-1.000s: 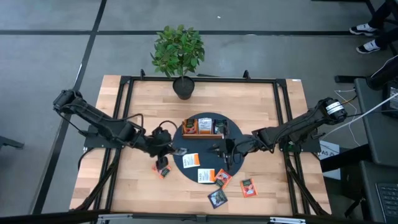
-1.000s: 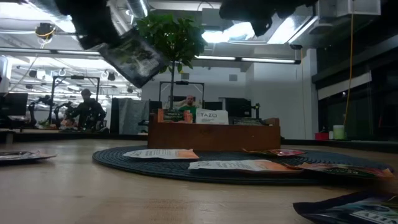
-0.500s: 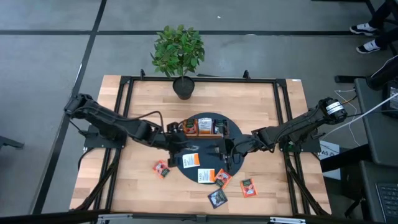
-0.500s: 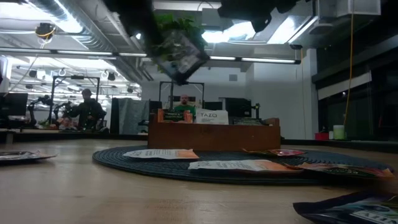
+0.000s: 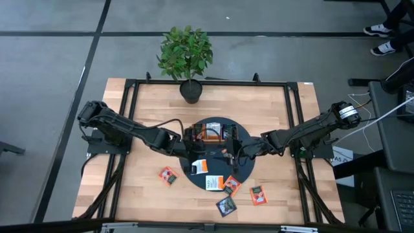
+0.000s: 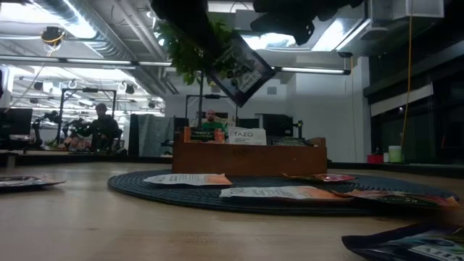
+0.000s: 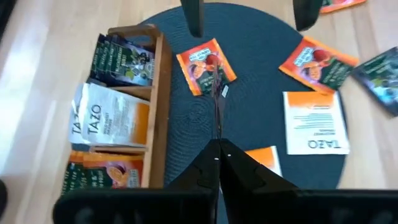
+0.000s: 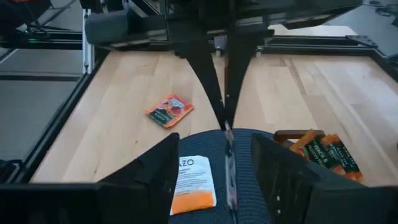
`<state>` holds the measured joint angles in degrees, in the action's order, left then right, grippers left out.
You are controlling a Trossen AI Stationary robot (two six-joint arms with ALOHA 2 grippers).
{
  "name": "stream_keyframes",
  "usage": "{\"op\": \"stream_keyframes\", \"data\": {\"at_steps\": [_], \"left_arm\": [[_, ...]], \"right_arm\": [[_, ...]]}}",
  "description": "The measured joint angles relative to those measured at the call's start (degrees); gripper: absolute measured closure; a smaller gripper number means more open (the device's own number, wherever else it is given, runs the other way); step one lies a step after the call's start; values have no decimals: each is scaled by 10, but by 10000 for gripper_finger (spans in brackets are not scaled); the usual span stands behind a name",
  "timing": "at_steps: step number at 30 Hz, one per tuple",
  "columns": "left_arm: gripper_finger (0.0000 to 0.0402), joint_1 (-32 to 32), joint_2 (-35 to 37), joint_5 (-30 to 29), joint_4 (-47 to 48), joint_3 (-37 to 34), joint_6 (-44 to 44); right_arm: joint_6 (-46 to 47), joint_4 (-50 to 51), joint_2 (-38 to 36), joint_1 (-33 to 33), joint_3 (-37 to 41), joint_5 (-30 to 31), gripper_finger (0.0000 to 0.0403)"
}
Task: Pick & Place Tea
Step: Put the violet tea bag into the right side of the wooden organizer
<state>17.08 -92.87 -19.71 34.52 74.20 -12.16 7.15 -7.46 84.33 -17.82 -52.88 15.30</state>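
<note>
Sachet [image 6: 242, 70] clamped in left gripper [image 7: 218, 149] edge-on, face only low; right gripper [image 8: 214, 158] apart.

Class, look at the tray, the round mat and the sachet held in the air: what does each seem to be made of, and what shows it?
Tray: probably wood, brown, matte, with visible board edges. Mat: seemingly woven fibre or fabric, dark, with a fine ribbed texture. Sachet: likely printed foil or coated paper, thin and flat, slightly glossy, pinched in the left end effector.
</note>
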Motion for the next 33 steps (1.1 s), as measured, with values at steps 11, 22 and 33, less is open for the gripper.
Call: {"op": "stream_keyframes", "data": {"at_steps": [11, 22, 33], "left_arm": [[399, 0, -17, -43, -4, 14, 30], [399, 0, -23, -44, -31, 15, 44], [399, -4, -30, -45, -31, 15, 45]], "right_arm": [[17, 48, 4, 3, 0, 1, 202], [-13, 32, 33, 22, 0, 17, 202], [-30, 17, 33, 22, 0, 16, 222]]}}
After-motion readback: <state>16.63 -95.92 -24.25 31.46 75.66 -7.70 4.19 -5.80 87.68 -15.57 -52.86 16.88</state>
